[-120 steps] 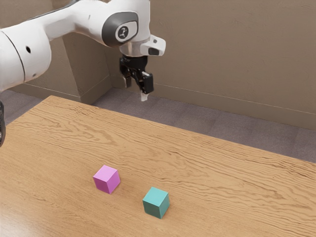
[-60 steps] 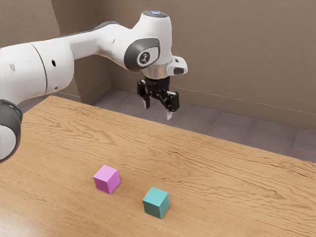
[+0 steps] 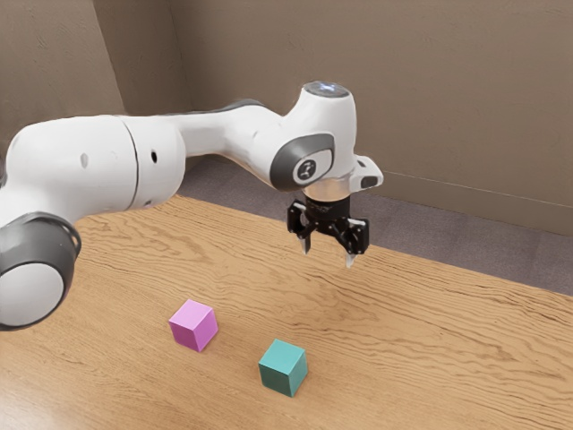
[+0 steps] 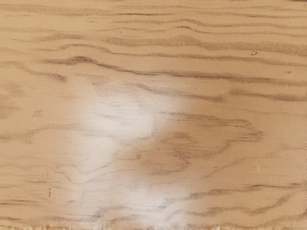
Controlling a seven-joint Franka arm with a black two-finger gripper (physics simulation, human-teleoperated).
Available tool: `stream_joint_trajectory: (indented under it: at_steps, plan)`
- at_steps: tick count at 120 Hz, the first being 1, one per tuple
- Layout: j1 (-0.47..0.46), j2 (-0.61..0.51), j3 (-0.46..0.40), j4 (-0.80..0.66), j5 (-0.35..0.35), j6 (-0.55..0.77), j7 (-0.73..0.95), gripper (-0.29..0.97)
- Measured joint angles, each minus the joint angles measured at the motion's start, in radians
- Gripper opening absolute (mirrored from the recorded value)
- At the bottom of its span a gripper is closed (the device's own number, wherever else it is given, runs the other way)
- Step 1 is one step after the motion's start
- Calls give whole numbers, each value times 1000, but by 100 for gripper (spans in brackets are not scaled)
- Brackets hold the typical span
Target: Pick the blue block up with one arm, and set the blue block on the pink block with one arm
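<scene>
With jaws apart and empty above the table (image 3: 466, 331), beyond the pink block (image 3: 193, 324), lower squarely over the blue block (image 3: 283, 367), near the pink block toward the exterior view's right, straddling two flat faces before closing.

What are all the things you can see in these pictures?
table: one, light brown wood with wavy grain, under everything
pink block: one, pink, on the table, toward the exterior view's left of the other block, not touching it
blue block: one, blue-green, on the table, nearest the camera
floor: one, grey, behind the table
wall: beige, at the back
arm: one, white with grey joints, coming in from the exterior view's left
gripper: one, black, open and empty, in the air above the table, beyond the blocks
</scene>
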Motion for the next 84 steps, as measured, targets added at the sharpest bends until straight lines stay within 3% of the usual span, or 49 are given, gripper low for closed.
stream_joint_trajectory:
  at_steps: [7, 17, 53, 84]
  plan:
    - [-92, -12, 99, -43, -42, 17, -21, 62]
    - [-144, -17, 155, -85, -84, 42, -47, 62]
    - [-208, -27, 192, -190, -157, 142, -103, 60]
    - [-306, -140, 275, -422, -169, 254, -117, 59]
